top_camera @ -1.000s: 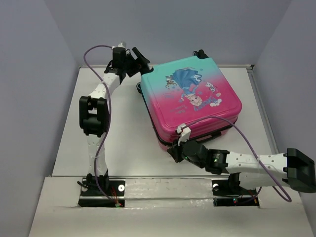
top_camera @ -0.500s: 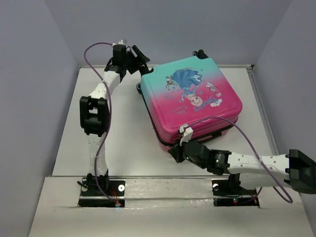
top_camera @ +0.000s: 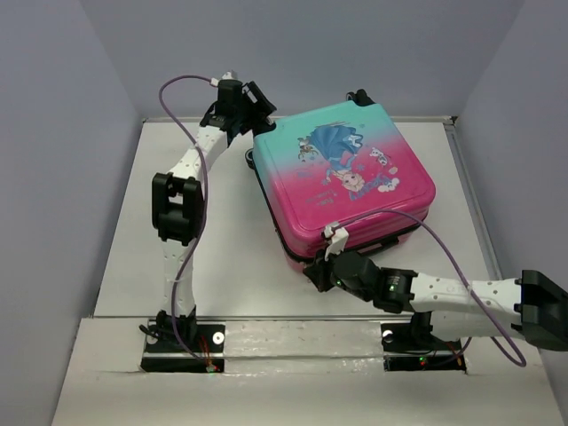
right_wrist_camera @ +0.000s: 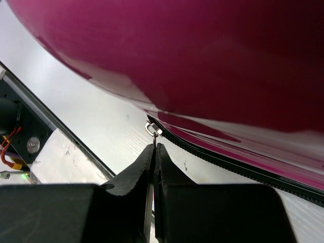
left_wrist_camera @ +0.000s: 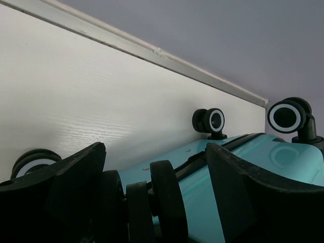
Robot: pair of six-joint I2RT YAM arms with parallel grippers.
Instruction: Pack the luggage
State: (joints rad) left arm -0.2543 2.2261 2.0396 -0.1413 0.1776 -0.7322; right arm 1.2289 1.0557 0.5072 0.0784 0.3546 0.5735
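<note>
**Q:** Where does the case sit?
**A:** On the white worktop (top_camera: 222, 240). The small hard-shell suitcase (top_camera: 346, 177), teal fading to pink with a cartoon princess on the lid, lies flat and closed, right of centre, wheels toward the far wall.

**Q:** And your hands?
**A:** My left hand (left_wrist_camera: 152, 152) is at the case's far-left corner, fingers spread wide, with a black caster wheel (left_wrist_camera: 164, 197) between them, nothing gripped. My right hand (right_wrist_camera: 154, 149) is low at the near pink edge, pinched closed on the small metal zipper pull (right_wrist_camera: 152, 129).
</note>
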